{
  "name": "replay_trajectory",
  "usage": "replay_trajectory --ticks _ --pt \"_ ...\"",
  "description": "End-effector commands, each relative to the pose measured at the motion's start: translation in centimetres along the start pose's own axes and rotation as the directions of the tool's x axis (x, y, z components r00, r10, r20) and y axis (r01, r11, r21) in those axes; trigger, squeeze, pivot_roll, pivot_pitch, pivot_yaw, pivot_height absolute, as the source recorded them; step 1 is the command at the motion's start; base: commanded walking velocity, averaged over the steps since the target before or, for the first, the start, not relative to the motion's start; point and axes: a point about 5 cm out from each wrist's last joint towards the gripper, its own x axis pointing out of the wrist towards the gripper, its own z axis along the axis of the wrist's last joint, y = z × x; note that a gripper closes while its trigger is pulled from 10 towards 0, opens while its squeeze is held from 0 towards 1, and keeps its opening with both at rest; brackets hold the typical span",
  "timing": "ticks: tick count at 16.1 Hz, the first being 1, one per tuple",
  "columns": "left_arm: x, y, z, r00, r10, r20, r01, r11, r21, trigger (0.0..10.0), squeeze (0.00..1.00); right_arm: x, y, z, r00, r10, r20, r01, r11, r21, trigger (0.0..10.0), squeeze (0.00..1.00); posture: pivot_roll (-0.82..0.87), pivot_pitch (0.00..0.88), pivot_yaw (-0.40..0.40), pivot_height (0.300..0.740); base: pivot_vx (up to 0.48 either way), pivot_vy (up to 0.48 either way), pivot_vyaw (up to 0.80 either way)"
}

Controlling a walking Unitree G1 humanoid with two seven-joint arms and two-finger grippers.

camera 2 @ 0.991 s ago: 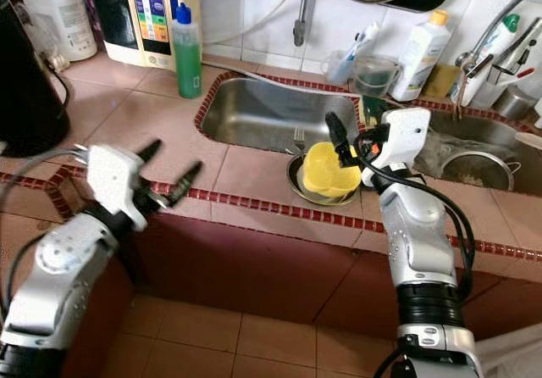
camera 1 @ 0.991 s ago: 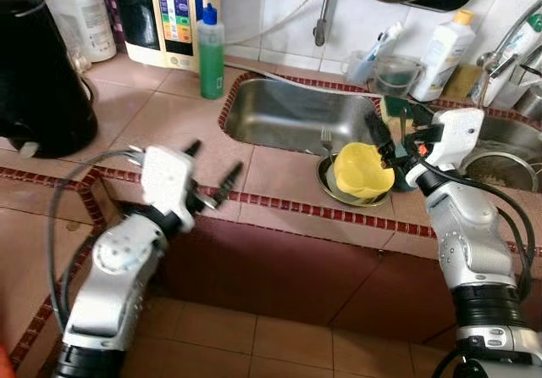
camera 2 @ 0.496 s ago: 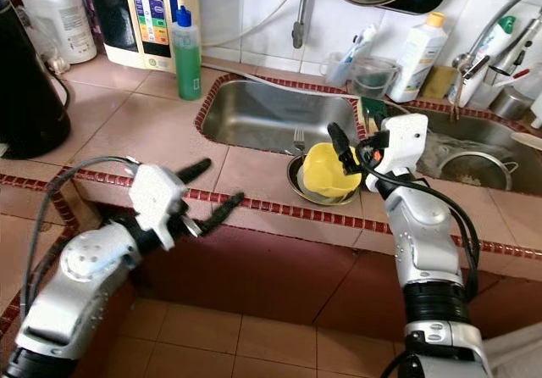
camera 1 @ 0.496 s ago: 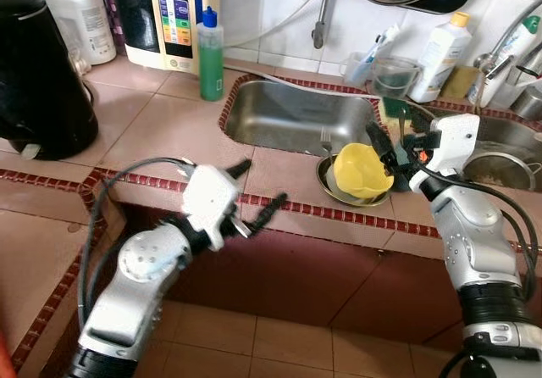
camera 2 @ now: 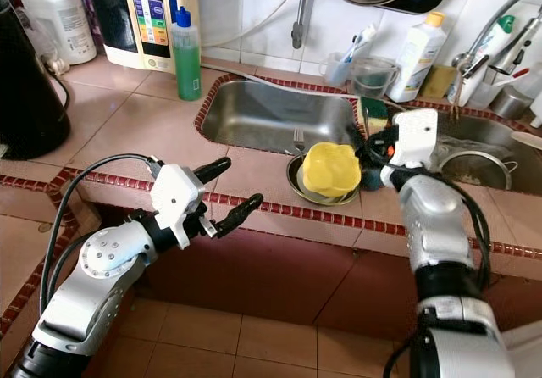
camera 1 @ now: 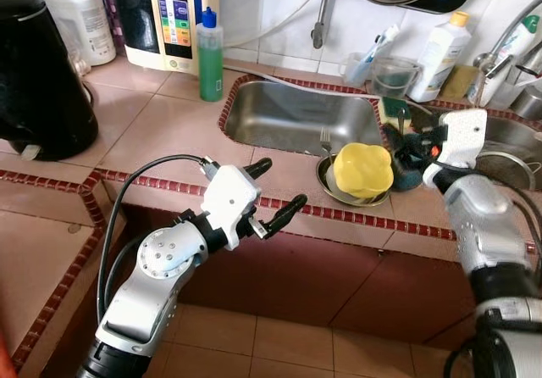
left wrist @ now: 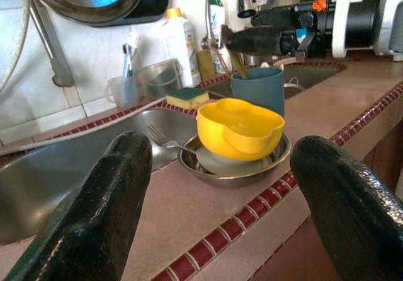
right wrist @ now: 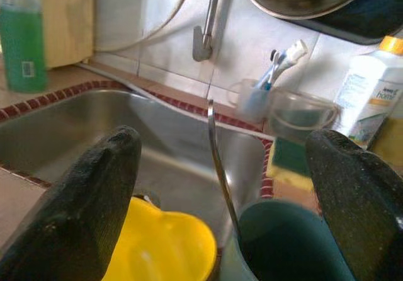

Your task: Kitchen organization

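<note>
Right of centre in the head views, a yellow bowl (camera 1: 363, 169) sits in a steel dish (camera 1: 334, 188) on the tiled surface (camera 1: 169, 132) just in front of the sink (camera 1: 296, 115), with a fork (camera 1: 325, 143) resting at the dish's far edge. The right hand (camera 1: 405, 145) hovers over the teal cup (left wrist: 258, 87) that stands just beside the bowl, its fingers spread wide and holding nothing (a utensil handle rises from the cup between them). The left hand (camera 1: 275, 193), also wide and empty, hangs off the surface's front edge, lower centre, aimed at the dish. To take the cup cleanly, the right hand should probably descend straight, straddling the rim, avoiding the upright handle and not nudging the bowl.
</note>
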Motion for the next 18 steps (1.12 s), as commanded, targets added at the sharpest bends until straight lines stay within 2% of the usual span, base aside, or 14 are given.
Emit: replay_trajectory --ticks 1,5,7,10,12,18 --pt "0.5 -0.5 0.3 0.999 -0.039 0.005 0.039 0.999 0.017 10.0 0.0 0.4 -0.8 0.6 1.0 -0.026 0.008 0.026 1.0 -0.018 10.0 0.0 0.03 0.0 -0.095 0.732 0.0 0.0 0.0" --pt "0.5 -0.5 0.3 0.999 -0.042 0.002 0.042 0.999 0.019 10.0 0.0 1.2 -0.7 0.5 0.999 -0.042 -0.019 0.042 0.999 -0.02 10.0 0.0 0.04 0.0 -0.097 0.732 0.0 0.0 0.0" --pt "0.5 -0.6 0.3 0.999 -0.043 0.002 0.043 0.999 0.021 10.0 0.0 1.4 -0.7 -0.3 0.997 -0.046 -0.068 0.046 0.999 -0.007 10.0 0.0 0.04 0.0 -0.1 0.732 0.0 0.0 0.0" --pt "0.6 -0.6 0.3 0.999 -0.042 0.002 0.042 0.999 0.019 10.0 0.0 1.3 -0.8 -1.2 0.992 -0.054 -0.116 0.052 0.998 -0.026 10.0 0.0 0.05 0.0 -0.104 0.732 0.0 0.0 0.0" --pt "0.5 -0.6 0.3 0.999 -0.036 0.001 0.036 0.999 0.021 10.0 0.0 1.0 -1.4 -1.9 0.981 -0.109 -0.16 0.107 0.994 -0.02 10.0 0.0 0.05 0.0 -0.106 0.732 0.0 0.0 0.0" --pt "0.5 -0.8 0.3 0.999 -0.033 0.001 0.033 0.999 0.013 10.0 0.0 1.0 -2.3 -1.6 0.979 -0.132 -0.156 0.13 0.991 -0.024 10.0 0.0 0.04 0.0 -0.102 0.732 0.0 0.0 0.0"
